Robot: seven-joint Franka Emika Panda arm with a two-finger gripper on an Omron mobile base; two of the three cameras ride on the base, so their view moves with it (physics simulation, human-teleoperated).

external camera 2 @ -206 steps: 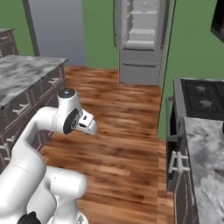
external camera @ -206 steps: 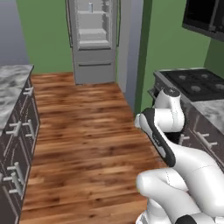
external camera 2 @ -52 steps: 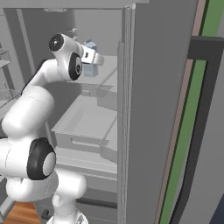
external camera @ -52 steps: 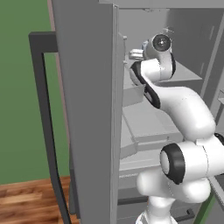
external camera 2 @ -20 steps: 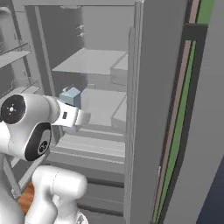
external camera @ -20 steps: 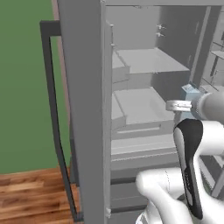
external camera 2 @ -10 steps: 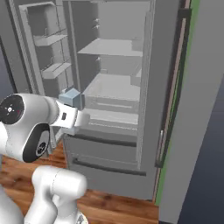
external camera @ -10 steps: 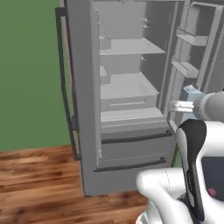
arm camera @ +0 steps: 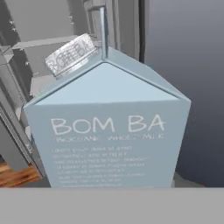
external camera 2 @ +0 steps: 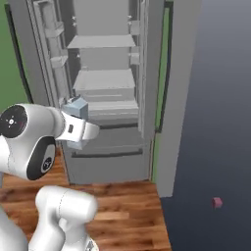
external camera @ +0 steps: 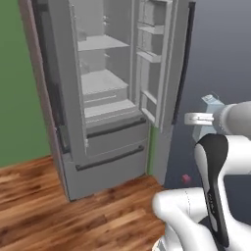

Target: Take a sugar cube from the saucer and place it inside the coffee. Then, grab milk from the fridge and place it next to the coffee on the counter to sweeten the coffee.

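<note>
Flat, even, shadowless rendered light; soft low-resolution blur throughout; the fridge [external camera: 105,98] interior reads bright, the right background dim.

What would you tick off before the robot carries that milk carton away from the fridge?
1. Milk carton in the gripper: ok, it sits right in front of the hand camera.
2. Carton clear of the fridge: ok, it is outside the shelves.
3. Carton upright: ok in the hand view.
4. Fridge doors shut: not ok, both upper doors stand open.
5. Wooden floor free for driving: ok, nothing lies on it.
6. Counter and coffee located: cannot tell.
</note>
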